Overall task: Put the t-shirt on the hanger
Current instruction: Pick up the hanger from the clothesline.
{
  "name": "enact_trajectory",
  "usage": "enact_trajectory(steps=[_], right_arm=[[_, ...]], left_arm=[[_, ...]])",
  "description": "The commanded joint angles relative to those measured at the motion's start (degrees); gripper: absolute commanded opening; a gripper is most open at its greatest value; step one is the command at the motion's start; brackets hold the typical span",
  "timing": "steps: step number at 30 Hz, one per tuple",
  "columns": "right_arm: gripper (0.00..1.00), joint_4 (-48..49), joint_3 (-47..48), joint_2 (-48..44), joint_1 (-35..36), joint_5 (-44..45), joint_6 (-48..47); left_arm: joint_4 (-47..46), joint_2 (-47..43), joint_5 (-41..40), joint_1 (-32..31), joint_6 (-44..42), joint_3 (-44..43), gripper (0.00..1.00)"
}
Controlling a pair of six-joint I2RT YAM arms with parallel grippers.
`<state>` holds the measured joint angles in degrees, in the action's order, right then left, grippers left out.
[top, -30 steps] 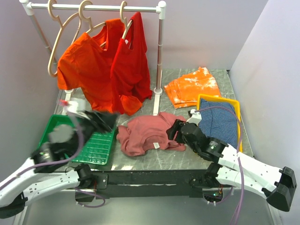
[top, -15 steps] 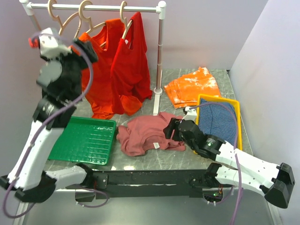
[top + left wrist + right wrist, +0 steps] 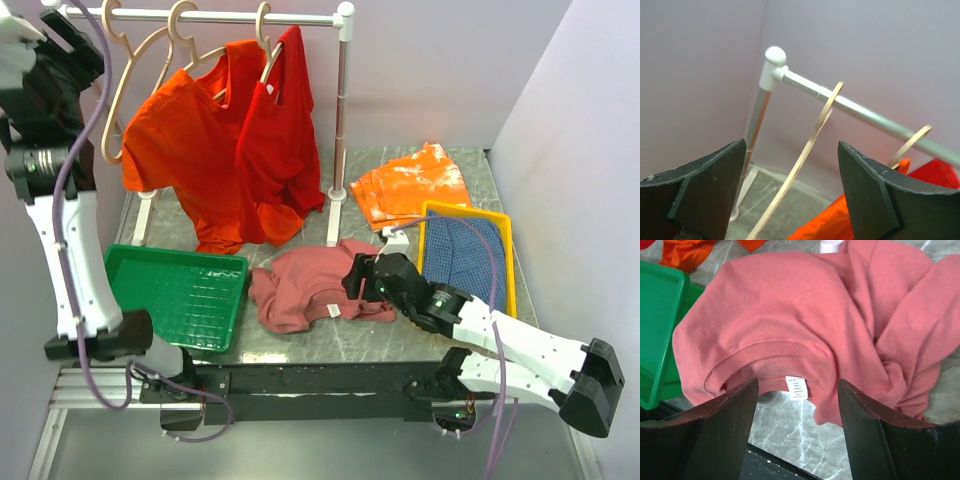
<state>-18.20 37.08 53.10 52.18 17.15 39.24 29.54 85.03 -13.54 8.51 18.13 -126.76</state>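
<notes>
The t-shirt (image 3: 790, 315) lies crumpled on the bench (image 3: 300, 340) beside the green tray (image 3: 180, 295). It looks light and limp, and I judge it will sag. My right pincer (image 3: 796, 390) hangs open above its collar, probably the firmest hold. My left pincer (image 3: 791, 150), also open, faces the stiff hanger (image 3: 816, 129) hooked on the rail (image 3: 865, 112).

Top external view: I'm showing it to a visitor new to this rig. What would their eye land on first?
Probably the bright orange t-shirt and red t-shirt hanging from the white rail at the back left. Then the left arm, raised tall at far left, its open left end effector facing the bare hanger. In the middle, the dusty rose t-shirt lies crumpled just ahead of the open right end effector.
</notes>
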Motion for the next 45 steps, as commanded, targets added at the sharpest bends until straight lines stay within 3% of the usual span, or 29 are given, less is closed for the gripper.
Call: enact_trajectory(steps=[1, 9, 25, 34, 38, 41, 45], right_arm=[[0.72, 3.0, 3.5, 2.4, -0.2, -2.3, -1.5], [0.72, 4.3, 3.7, 4.5, -0.2, -4.2, -1.1], [0.72, 3.5, 3.5, 4.2, -0.2, -4.2, -1.3], [0.72, 3.6, 2.7, 3.8, -0.2, -4.1, -0.7], [0.72, 3.3, 2.6, 3.8, -0.2, -4.0, -0.8], [0.72, 3.4, 2.6, 3.6, -0.2, -3.9, -0.8], [0.72, 3.5, 2.4, 3.7, -0.2, -4.1, -0.7]], left_arm=[[10.6, 4.5, 13.0, 3.3, 0.5, -5.3, 0.79], [8.8, 4.5, 13.6, 4.0, -3.5, 4.8, 0.73], [7.4, 7.5, 12.0, 4.0, -4.2, 7.6, 0.57], [6.4, 7.3, 11.5, 4.0, -3.5, 8.6, 0.38], [6.0, 7.0, 12.3, 3.9, -3.4, 8.6, 0.15], [6.0, 6.6, 13.0, 4.0, -3.5, 7.9, 0.05], [6.1, 6.1, 16.0, 3.8, -4.3, 7.0, 0.01]])
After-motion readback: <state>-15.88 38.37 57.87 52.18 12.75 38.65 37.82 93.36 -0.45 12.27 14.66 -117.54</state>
